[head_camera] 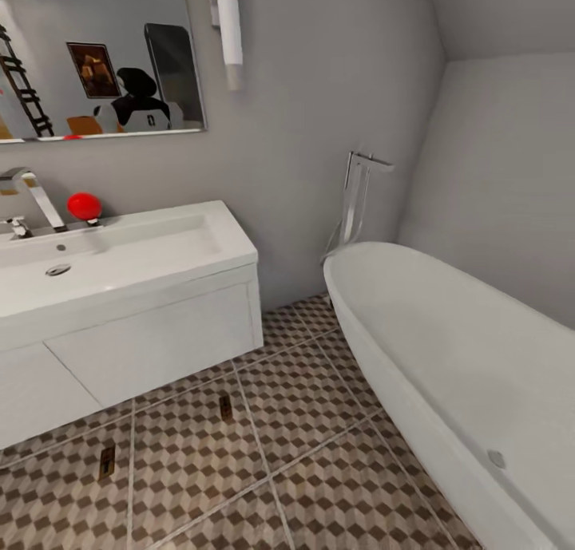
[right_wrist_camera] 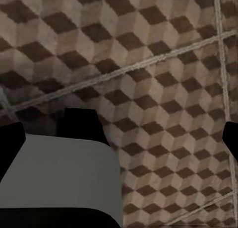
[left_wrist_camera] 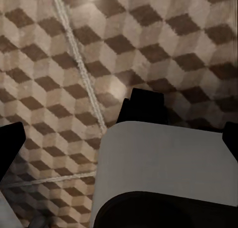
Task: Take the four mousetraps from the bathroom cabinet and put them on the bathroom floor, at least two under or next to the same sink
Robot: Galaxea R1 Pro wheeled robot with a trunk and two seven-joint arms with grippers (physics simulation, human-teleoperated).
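Tan boards with dark metal parts identify two mousetraps already on the bathroom floor point(head_camera: 319, 422): the first mousetrap point(head_camera: 226, 408) lies at about 6 o'clock in the head view, just in front of the white vanity point(head_camera: 152, 346), and the second mousetrap point(head_camera: 107, 463) lies at about 7 o'clock, near the vanity's lower edge. Both rest flat on the cube-patterned tiles, well apart from each other and close to the bathroom sink point(head_camera: 120, 255), which carries a chrome faucet point(head_camera: 32, 195) and a red object point(head_camera: 84, 206) at 10 o'clock. A white bathtub point(head_camera: 447, 358) occupies 4 o'clock. In the left wrist view, the left gripper point(left_wrist_camera: 119, 143) shows dark fingertips at opposite edges of the frame, so its jaws stand spread with nothing between them; the right gripper point(right_wrist_camera: 121, 138) shows the same wide, unloaded stance over tile. Judged status: the sink-adjacency condition appears satisfied by these two traps, and two more remain to be fetched. The next move calls for turning the base away from the sink toward the cabinet, then retrieving a further trap with either free gripper.
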